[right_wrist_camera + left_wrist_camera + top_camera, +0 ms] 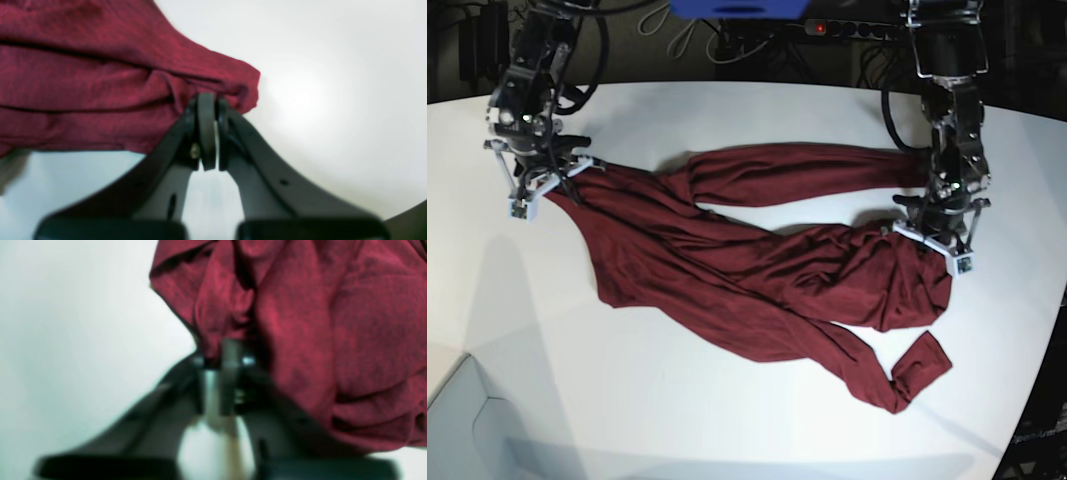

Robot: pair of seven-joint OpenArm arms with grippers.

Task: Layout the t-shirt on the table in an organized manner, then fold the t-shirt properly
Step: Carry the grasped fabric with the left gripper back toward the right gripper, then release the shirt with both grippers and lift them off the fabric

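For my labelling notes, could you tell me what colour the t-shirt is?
The t-shirt is plain dark maroon, no print; the base view shows it best.

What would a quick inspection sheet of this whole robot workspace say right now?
Surface: big smooth white glossy table, curved edge, bare around the cloth.
Job's things: large plain dark maroon fabric t-shirt, wrinkled and stretched out between the two arms, not folded; one sleeve end trails toward the near edge.
Clutter: nothing seen.
Grippers: left gripper closing on the t-shirt; right gripper shut on the t-shirt's opposite corner.
Cables: black cables loop by both arm bases; light cables behind the table.
Surroundings: dark background, a power strip with a red light, a blue object at the top edge.
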